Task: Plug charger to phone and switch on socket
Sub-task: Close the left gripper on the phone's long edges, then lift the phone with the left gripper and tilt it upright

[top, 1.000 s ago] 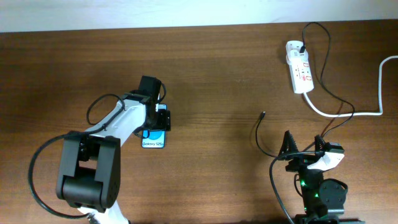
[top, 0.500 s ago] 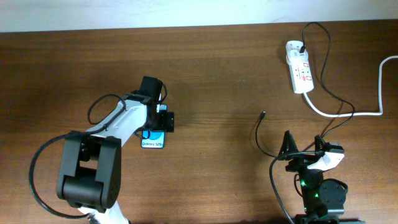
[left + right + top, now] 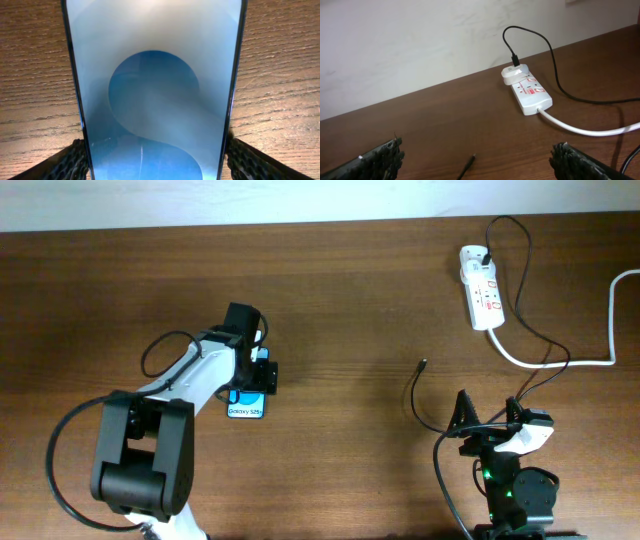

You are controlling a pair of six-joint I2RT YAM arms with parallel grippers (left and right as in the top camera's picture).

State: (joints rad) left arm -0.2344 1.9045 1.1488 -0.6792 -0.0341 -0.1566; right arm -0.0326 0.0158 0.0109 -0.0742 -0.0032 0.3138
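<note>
The phone lies flat on the table, blue screen up, and fills the left wrist view. My left gripper sits over its far end, with both fingers open just beside its long edges. The charger's connector tip lies loose on the table, just ahead of my open, empty right gripper; it also shows in the right wrist view between the fingers. Its thin black cable runs to the socket, where the plug sits in the far end of the strip.
The socket's thick white cord runs right toward the table's right edge and crosses the right wrist view. A pale wall stands behind the table. Black cable loops lie around the right arm's base.
My left gripper opened slightly over the phone. The phone, the charger and the right arm have not moved.
</note>
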